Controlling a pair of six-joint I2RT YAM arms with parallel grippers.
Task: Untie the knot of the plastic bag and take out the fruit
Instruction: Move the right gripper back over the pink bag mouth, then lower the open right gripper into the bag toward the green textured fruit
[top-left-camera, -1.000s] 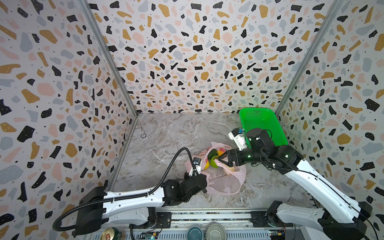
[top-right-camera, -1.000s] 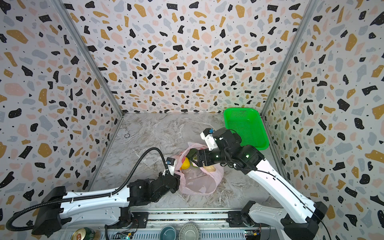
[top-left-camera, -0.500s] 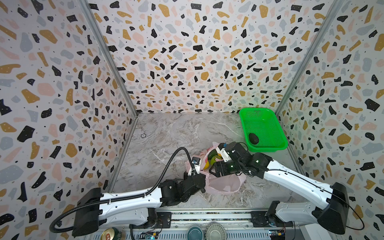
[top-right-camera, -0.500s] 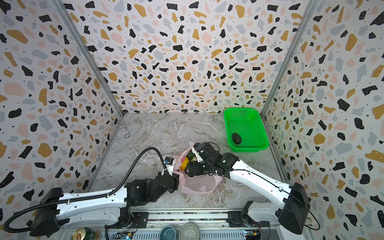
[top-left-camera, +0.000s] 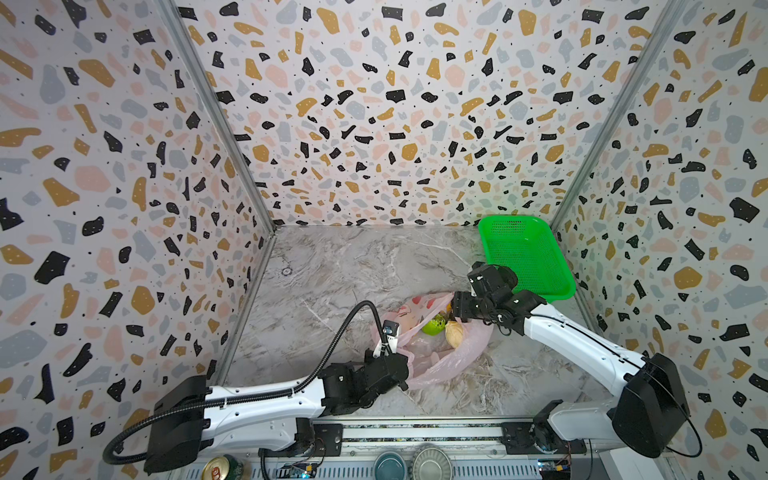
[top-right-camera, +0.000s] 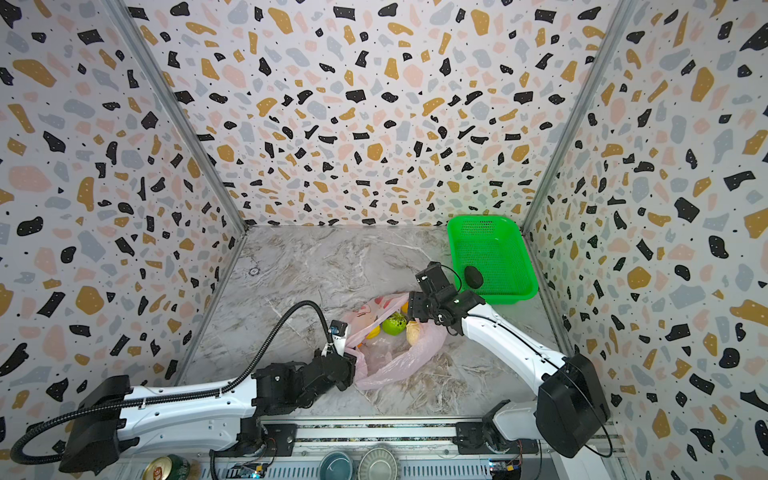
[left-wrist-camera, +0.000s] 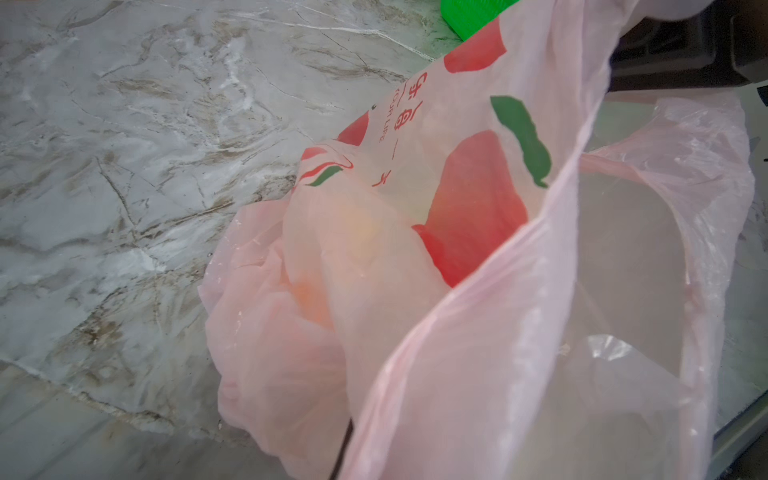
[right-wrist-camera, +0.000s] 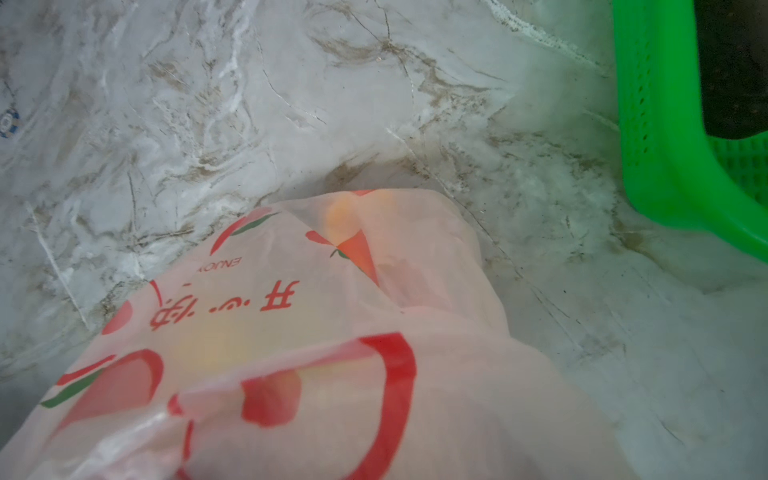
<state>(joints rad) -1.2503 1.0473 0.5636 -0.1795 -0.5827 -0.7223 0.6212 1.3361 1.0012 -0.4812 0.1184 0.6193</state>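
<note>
The pink plastic bag (top-left-camera: 440, 361) (top-right-camera: 390, 365) lies on the marble floor with its mouth open; the knot does not show. Fruit sits in the mouth: a green piece (top-left-camera: 434, 325) (top-right-camera: 394, 323), a cream one (top-left-camera: 454, 332), a yellow one (top-right-camera: 372, 331) and an orange one (top-right-camera: 404, 306). A blackish fruit (top-right-camera: 473, 277) lies in the green basket (top-left-camera: 523, 257). My left gripper (top-left-camera: 402, 372) is shut on the bag's near left edge, and film (left-wrist-camera: 457, 291) covers its jaws. My right gripper (top-left-camera: 456, 311) (top-right-camera: 411, 311) is at the bag's far right rim, its jaws hidden by plastic (right-wrist-camera: 332, 374).
The green basket (top-right-camera: 494, 249) (right-wrist-camera: 665, 145) stands at the back right against the terrazzo wall, close behind my right wrist. The left arm's black cable (top-left-camera: 357, 311) arches beside the bag. A can (top-left-camera: 220, 471) and two bowls (top-left-camera: 388, 465) sit on the front rail.
My right arm came down from near the basket, reached into the bag's mouth, then drew back a little toward the bag's far right rim. The left arm has kept its hold.
</note>
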